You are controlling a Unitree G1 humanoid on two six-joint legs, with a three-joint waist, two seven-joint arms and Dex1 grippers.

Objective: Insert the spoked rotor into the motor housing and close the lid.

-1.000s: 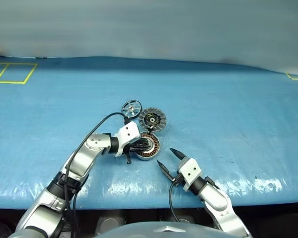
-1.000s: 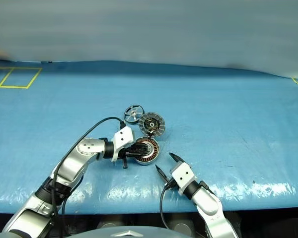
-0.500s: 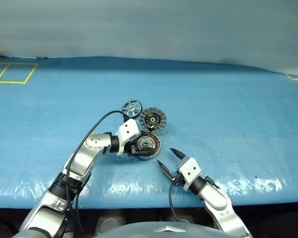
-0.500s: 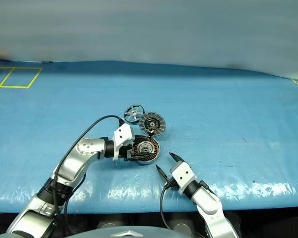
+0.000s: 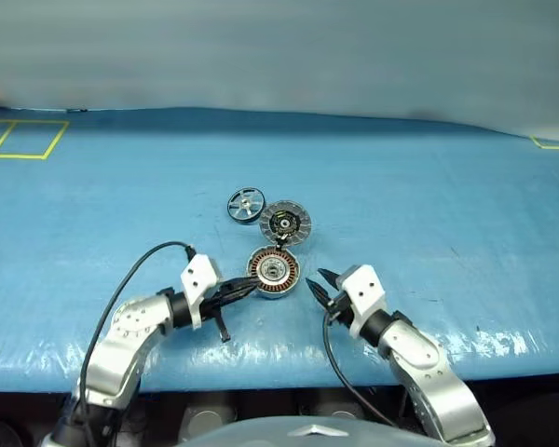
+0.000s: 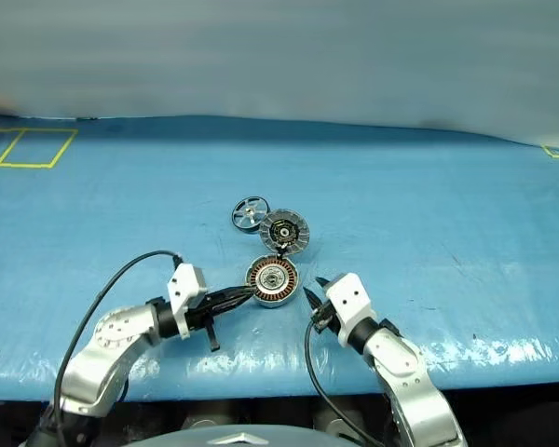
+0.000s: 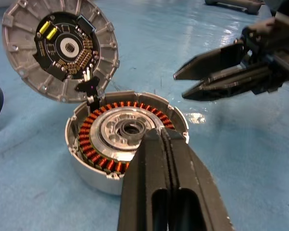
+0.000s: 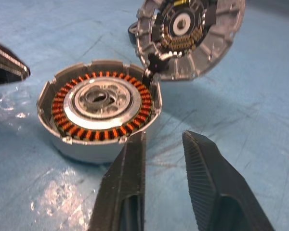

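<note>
The motor housing [image 5: 274,272], a short silver cylinder with copper windings, sits open side up on the blue table. The grey ribbed lid [image 5: 286,223] lies just beyond it, its inner side up, joined to the housing's rim by a small dark link [image 7: 90,91]. The spoked rotor [image 5: 247,205] rests flat farther back on the left, apart from both. My left gripper [image 5: 243,289] is shut and empty, its tip at the housing's near left rim [image 7: 163,132]. My right gripper [image 8: 164,139] stands close by the housing's right side, fingers a narrow gap apart with nothing between them.
The blue table [image 5: 429,196] stretches wide on all sides. Yellow tape squares [image 5: 19,140] mark its far left corner, and another yellow mark [image 5: 550,143] sits at the far right. A black cable [image 5: 140,261] loops over my left forearm.
My left gripper let go of the housing, drew back toward the near left and shut. The housing now sits level. My right gripper came up beside it and narrowed.
</note>
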